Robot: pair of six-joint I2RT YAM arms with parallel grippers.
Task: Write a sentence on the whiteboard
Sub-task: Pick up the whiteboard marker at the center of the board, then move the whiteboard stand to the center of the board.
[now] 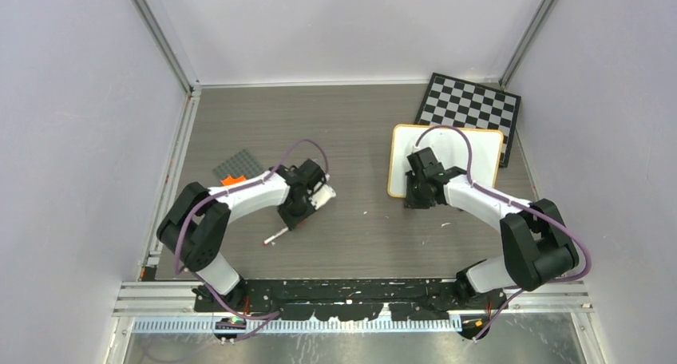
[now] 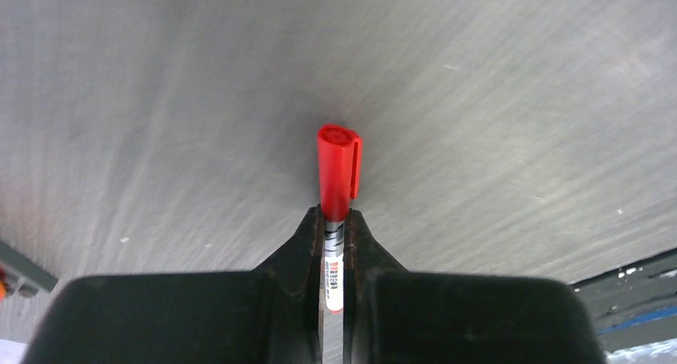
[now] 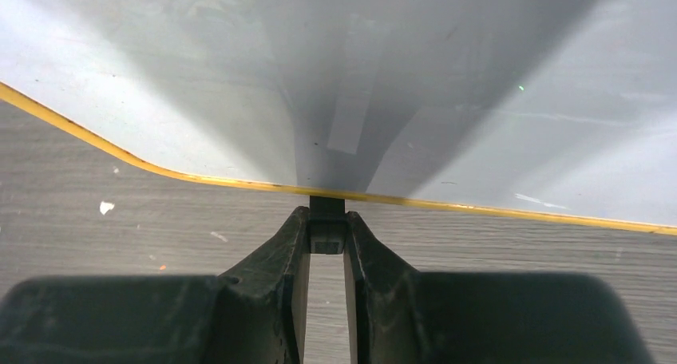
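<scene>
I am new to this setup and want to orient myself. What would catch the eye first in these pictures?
First the red-capped marker, pinched in the shut left gripper over the grey table, its cap on. Next the whiteboard at the right, blank where visible, with the right gripper shut on a small black foot at its near edge. Behind it, a checkered board lies in the far right corner.
</scene>
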